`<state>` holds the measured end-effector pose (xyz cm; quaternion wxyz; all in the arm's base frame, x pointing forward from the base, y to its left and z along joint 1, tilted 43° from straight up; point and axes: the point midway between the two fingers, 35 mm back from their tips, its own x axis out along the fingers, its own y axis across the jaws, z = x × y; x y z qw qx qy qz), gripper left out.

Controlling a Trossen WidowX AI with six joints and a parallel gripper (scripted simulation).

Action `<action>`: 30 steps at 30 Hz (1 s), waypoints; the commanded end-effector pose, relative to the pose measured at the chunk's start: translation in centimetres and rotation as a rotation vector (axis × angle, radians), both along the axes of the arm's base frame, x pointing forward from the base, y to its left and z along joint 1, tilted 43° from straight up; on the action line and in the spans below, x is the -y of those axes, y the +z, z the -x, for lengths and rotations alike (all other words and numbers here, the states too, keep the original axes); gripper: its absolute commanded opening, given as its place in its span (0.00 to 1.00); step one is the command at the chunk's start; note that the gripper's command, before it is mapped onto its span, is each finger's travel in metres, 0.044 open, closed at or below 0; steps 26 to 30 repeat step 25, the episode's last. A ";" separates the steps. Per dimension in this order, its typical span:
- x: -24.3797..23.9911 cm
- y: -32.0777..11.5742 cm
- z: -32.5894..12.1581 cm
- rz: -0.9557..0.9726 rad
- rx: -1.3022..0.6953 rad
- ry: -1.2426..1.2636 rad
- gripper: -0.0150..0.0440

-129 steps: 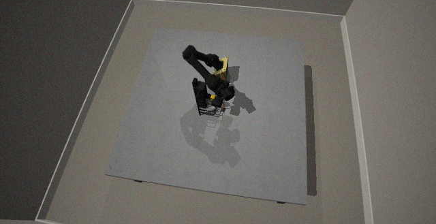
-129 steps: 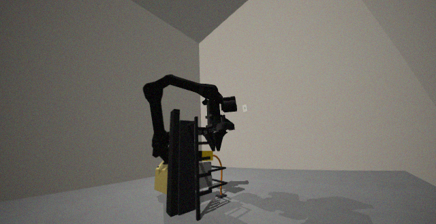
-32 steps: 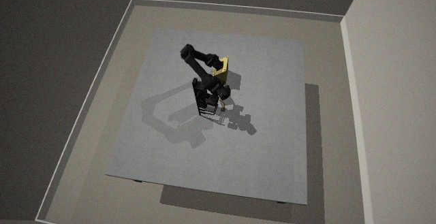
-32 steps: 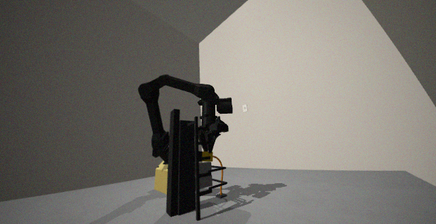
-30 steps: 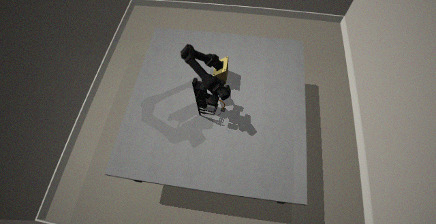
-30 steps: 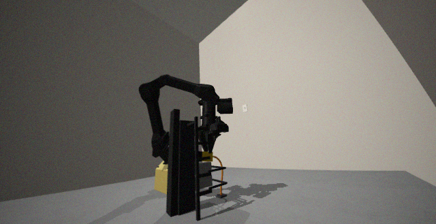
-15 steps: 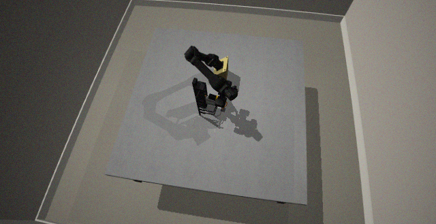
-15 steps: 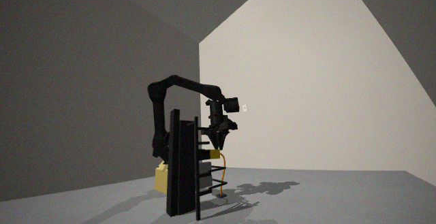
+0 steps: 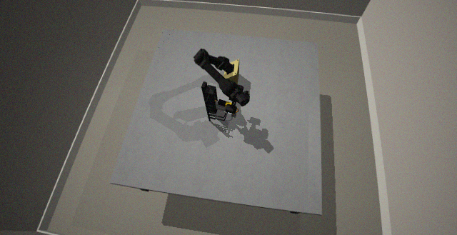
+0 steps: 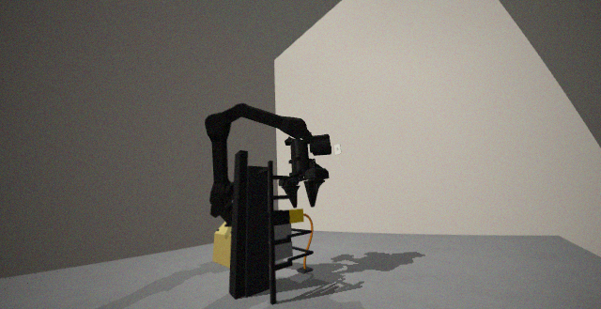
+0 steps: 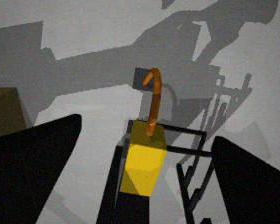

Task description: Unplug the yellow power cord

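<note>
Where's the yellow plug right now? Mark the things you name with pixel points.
In the exterior view, the yellow plug [image 10: 296, 215] [image 11: 143, 162] sits just below the open jaws, right of the tall black rack [image 10: 240, 224], with the orange cord [image 10: 310, 236] [image 11: 155, 100] curving down from it.
</note>
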<state>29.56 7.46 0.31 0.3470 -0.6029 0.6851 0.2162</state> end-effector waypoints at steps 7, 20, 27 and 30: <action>-4.3 -2.5 -1.0 -0.008 0.006 0.002 1.00; -4.3 -2.5 -1.0 -0.008 0.006 0.002 1.00; -4.3 -2.5 -1.0 -0.008 0.006 0.002 1.00; -4.3 -2.5 -1.0 -0.008 0.006 0.002 1.00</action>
